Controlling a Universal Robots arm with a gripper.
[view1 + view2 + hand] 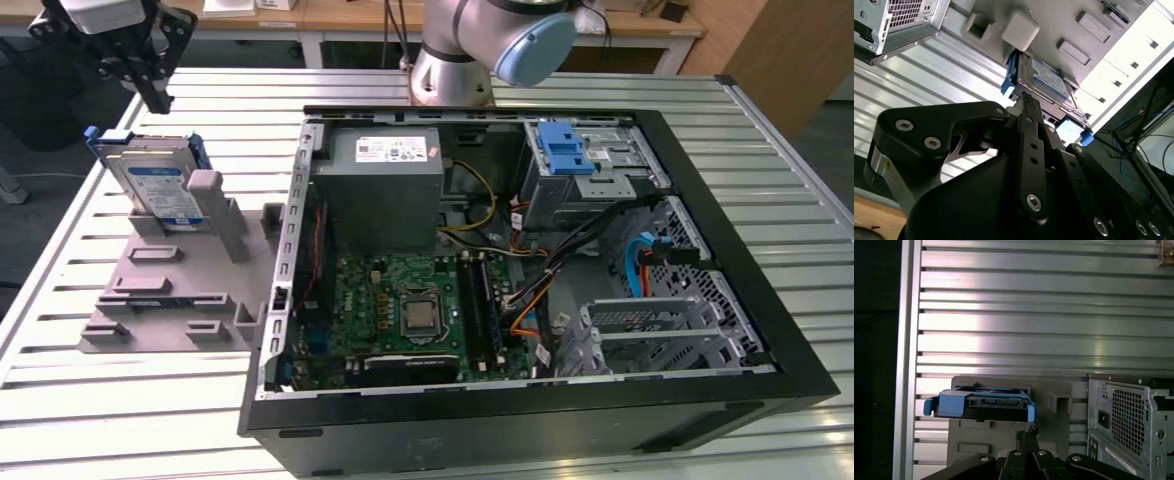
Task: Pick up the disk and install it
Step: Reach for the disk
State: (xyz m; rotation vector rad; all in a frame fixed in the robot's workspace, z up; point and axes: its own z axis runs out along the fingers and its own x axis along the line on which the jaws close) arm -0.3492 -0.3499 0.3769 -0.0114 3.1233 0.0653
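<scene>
Ribbed silver metal table under everything. On it, toward the exterior view's right, a large black open computer tower case lying on its side, with a green board, cables and a silver metal cage with a blue plastic latch inside. Grey-and-blue jointed robot arm rising behind the case and reaching over to the exterior view's left, wrist pointed down. Large grey metal box in the case, bearing a small white sticker with print too small to read. Flat grey plastic holder just beside the case, on the exterior view's left.

Standing on edge in that holder, the flat grey metal disk with blue plastic rails, seen in both wrist views; blue-and-white label on its face, wording not legible. Black gripper hanging just above the disk, apart from it, fingers drawn close together with nothing between them.
</scene>
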